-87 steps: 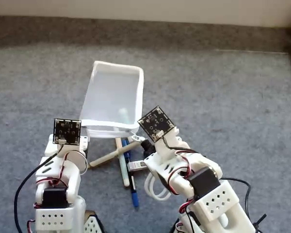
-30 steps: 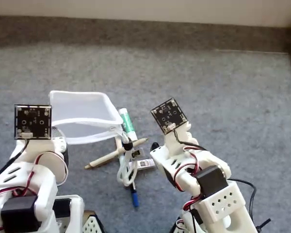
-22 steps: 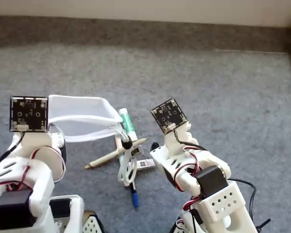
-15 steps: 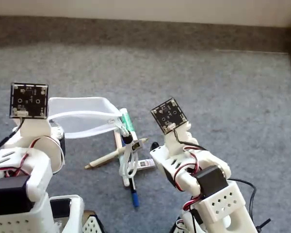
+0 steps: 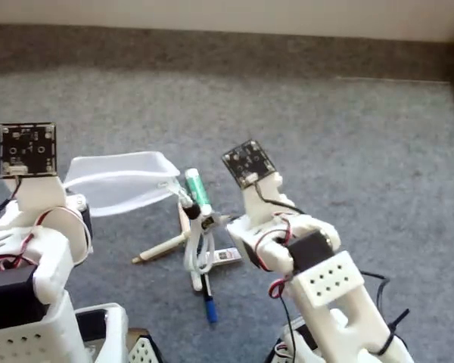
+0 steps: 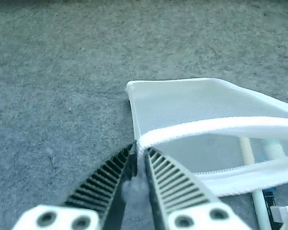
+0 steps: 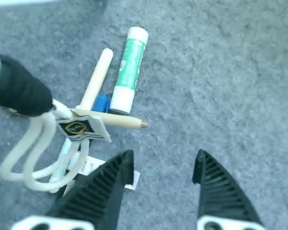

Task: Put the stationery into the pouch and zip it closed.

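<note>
Pinching the rim of the mesh pouch (image 6: 197, 105), the left gripper (image 6: 140, 154) holds it at the left of the bench (image 5: 363, 136). The right gripper (image 7: 163, 160) hangs partly open beside the green glue stick (image 7: 129, 67) and pens (image 7: 116, 120), which lie outside, just right of the pouch.

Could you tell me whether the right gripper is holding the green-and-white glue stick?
No, the right gripper is open and empty, while the green-and-white glue stick lies apart on the grey carpet.

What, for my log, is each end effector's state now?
Left end effector: shut on the pouch, at its rim.
Right end effector: open, holding nothing.
</note>
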Controlling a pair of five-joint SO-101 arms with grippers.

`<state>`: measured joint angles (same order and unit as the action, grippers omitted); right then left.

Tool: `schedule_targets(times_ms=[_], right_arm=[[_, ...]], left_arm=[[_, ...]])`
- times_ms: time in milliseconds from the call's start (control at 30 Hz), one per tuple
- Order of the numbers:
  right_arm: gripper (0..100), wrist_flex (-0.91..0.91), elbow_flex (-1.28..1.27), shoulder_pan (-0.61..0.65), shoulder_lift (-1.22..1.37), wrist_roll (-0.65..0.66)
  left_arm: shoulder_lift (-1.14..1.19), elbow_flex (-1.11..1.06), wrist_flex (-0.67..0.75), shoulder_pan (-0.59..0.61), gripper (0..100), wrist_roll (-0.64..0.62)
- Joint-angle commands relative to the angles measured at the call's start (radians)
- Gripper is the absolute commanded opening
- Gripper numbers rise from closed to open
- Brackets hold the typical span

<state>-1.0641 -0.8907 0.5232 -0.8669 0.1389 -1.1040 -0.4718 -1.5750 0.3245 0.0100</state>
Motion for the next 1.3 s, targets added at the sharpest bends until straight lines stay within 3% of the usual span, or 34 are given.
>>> schedule_targets(times_ms=[0, 300, 700, 1267], right_arm=[[19.6, 0.065, 0.093, 0.001, 0.084, -0.012], [19.6, 0.091, 0.338, 0.081, 0.409, -0.106], [19.6, 0.091, 0.680, 0.159, 0.839, -0.152], [19.5, 0.091, 0.944, 0.117, 1.210, -0.146]], left_arm=[[0.001, 0.042, -0.002, 0.068, 1, -0.005], [-0.004, -0.008, 0.006, 0.156, 1, -0.008], [-0.007, -0.008, 0.000, 0.160, 1, -0.006], [-0.008, -0.010, -0.002, 0.160, 1, -0.006]])
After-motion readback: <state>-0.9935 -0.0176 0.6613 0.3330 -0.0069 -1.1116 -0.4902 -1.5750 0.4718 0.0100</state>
